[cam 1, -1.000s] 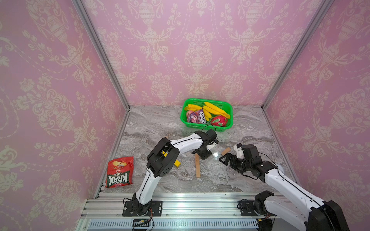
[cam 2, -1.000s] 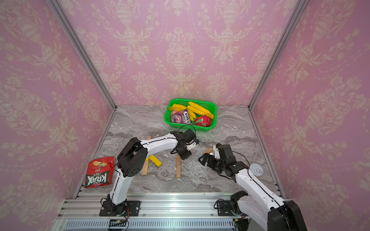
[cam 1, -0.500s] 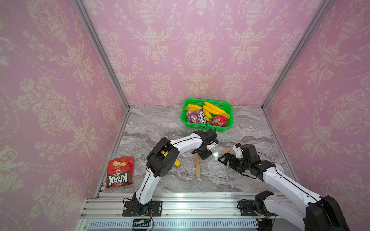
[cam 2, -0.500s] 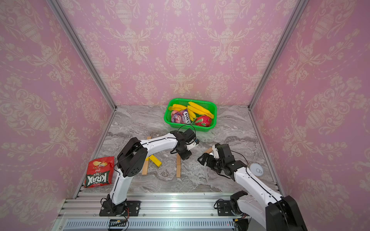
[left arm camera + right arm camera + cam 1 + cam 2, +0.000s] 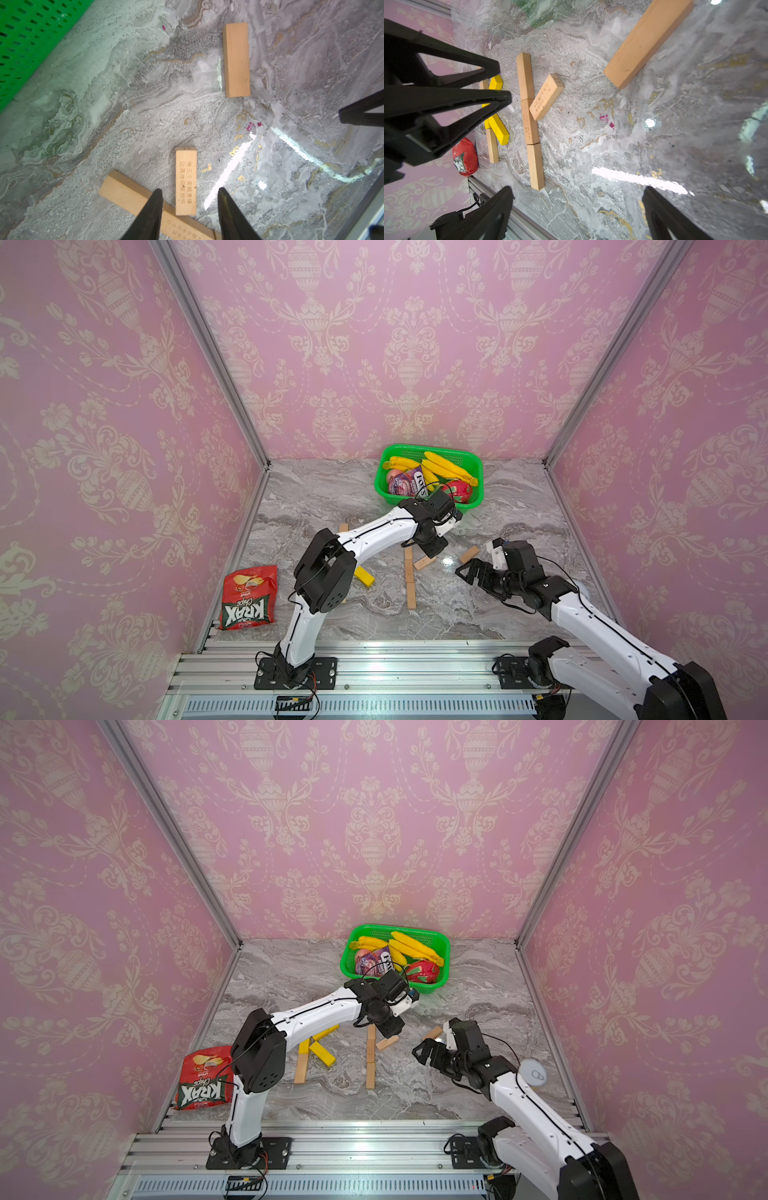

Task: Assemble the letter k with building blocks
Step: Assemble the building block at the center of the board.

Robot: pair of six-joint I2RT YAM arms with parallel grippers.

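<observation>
The wood K is half built. The stem is three bars laid end to end on the table, with its long axis running straight from the front rail toward the back wall. The slanted bar, the one with writing and a 17 on it, has one end against the middle stem bar. It points off to the right and a bit toward the back. That's the one arm of the K in place.

The left gripper hangs right over that slanted bar. Its fingers are spread partway with a gap on both sides of the bar, so it's not pinching anything. The right gripper is spread wide with nothing between its fingers, and it sits to the right of the stem, facing it.

A loose bar lies flat to the right of the slanted bar, apart from it and just beside the right gripper. It's angled right-and-back too.

Left of the stem are the yellow bars with some wood ones, partly hidden under the left arm. The basket with bananas is just behind the left gripper. The chips bag is far left by the wall.
</observation>
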